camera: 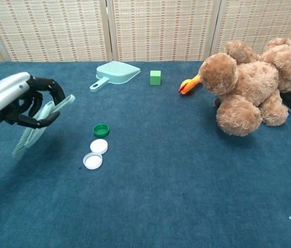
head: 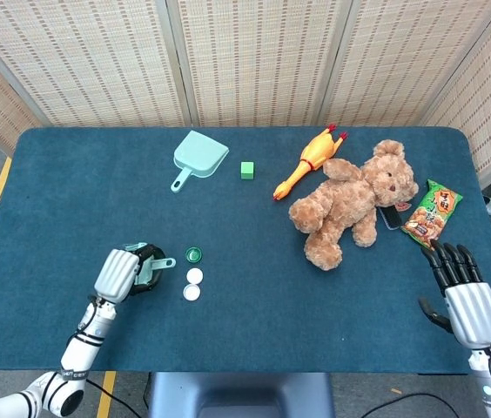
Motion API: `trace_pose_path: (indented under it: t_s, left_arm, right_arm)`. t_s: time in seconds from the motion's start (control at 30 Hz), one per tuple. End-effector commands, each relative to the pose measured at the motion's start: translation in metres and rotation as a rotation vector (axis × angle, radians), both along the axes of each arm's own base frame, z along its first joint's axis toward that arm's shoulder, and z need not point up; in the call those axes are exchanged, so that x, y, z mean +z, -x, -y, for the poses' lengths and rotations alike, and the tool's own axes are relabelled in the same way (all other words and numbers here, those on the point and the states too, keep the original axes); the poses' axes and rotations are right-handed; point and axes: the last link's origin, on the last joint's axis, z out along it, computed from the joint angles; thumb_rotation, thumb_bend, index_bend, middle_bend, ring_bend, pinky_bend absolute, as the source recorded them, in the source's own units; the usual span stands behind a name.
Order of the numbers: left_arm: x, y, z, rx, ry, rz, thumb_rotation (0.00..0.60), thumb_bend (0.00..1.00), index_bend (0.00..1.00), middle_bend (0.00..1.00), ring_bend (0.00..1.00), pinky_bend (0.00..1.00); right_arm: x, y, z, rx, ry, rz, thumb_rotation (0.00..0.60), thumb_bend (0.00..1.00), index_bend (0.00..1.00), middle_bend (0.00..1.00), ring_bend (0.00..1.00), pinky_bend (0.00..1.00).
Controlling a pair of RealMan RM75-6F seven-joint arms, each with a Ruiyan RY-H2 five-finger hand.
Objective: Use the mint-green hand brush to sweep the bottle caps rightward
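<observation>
My left hand (head: 122,272) (camera: 12,100) grips the mint-green hand brush (camera: 38,127) and holds it lifted off the table, bristles hanging down to the left in the chest view. The brush handle (head: 160,264) pokes out past the hand in the head view. To its right on the blue cloth lie a green bottle cap (head: 194,255) (camera: 101,129) and two white bottle caps (head: 193,284) (camera: 96,153). My right hand (head: 465,294) rests open near the table's front right edge, far from the caps.
A mint dustpan (head: 198,158) and a green cube (head: 247,170) sit at the back. A rubber chicken (head: 308,160), a teddy bear (head: 354,200) and a snack packet (head: 432,212) occupy the right side. Bare cloth (head: 263,305) lies right of the caps.
</observation>
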Motion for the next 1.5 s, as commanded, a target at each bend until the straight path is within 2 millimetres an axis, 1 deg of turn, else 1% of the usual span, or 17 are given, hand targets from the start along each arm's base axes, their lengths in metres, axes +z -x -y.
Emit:
trace_pose_path:
  t_s: [0.03, 0.1, 0.17, 0.27, 0.4, 0.57, 0.7, 1.0, 1.13, 1.5]
  left_arm:
    - [0.025, -0.01, 0.013, 0.022, 0.046, 0.322, 0.6, 0.73, 0.77, 0.88, 0.73, 0.89]
    - [0.026, -0.009, 0.016, 0.039, 0.09, 0.398, 0.6, 0.72, 0.77, 0.88, 0.73, 0.89]
    - [0.023, -0.007, 0.018, 0.043, 0.105, 0.417, 0.6, 0.72, 0.77, 0.88, 0.73, 0.89]
    - [0.011, -0.005, 0.021, 0.032, 0.148, 0.426, 0.6, 0.72, 0.77, 0.88, 0.73, 0.89]
    - [-0.006, -0.002, 0.02, 0.028, 0.191, 0.412, 0.6, 0.7, 0.77, 0.88, 0.73, 0.89]
    - [-0.018, -0.004, 0.015, -0.005, 0.175, 0.408, 0.6, 0.7, 0.77, 0.88, 0.73, 0.89]
    - [-0.029, -0.009, 0.011, -0.068, 0.105, 0.405, 0.6, 0.71, 0.77, 0.88, 0.73, 0.89]
    - [-0.054, -0.017, 0.012, -0.123, 0.116, 0.395, 0.6, 0.71, 0.77, 0.88, 0.73, 0.89]
    - [-0.06, -0.017, 0.011, -0.12, 0.131, 0.397, 0.6, 0.7, 0.77, 0.88, 0.73, 0.89]
    - [-0.064, -0.024, 0.01, -0.114, 0.177, 0.438, 0.6, 0.7, 0.77, 0.88, 0.73, 0.89]
  right_arm:
    - [0.0, -0.001, -0.001, 0.003, 0.0, 0.001, 0.6, 0.24, 0.0, 0.0, 0.0, 0.0]
    - [0.0, -0.001, -0.001, 0.005, -0.004, 0.002, 0.6, 0.24, 0.0, 0.0, 0.0, 0.0]
    - [-0.001, -0.002, -0.002, 0.007, -0.007, 0.003, 0.6, 0.24, 0.0, 0.0, 0.0, 0.0]
    - [0.0, -0.002, -0.003, 0.009, -0.006, 0.005, 0.6, 0.24, 0.0, 0.0, 0.0, 0.0]
    - [0.001, -0.002, -0.003, 0.01, -0.001, 0.006, 0.6, 0.24, 0.0, 0.0, 0.0, 0.0]
    - [0.002, -0.002, -0.003, 0.008, 0.003, 0.007, 0.6, 0.24, 0.0, 0.0, 0.0, 0.0]
    - [0.001, -0.002, -0.003, 0.005, 0.001, 0.003, 0.6, 0.24, 0.0, 0.0, 0.0, 0.0]
    - [0.001, -0.001, -0.002, 0.001, 0.004, 0.0, 0.6, 0.24, 0.0, 0.0, 0.0, 0.0]
    - [0.003, -0.001, -0.002, 0.001, 0.009, 0.002, 0.6, 0.24, 0.0, 0.0, 0.0, 0.0]
    - [0.003, 0.0, -0.002, 0.0, 0.01, 0.0, 0.6, 0.24, 0.0, 0.0, 0.0, 0.0]
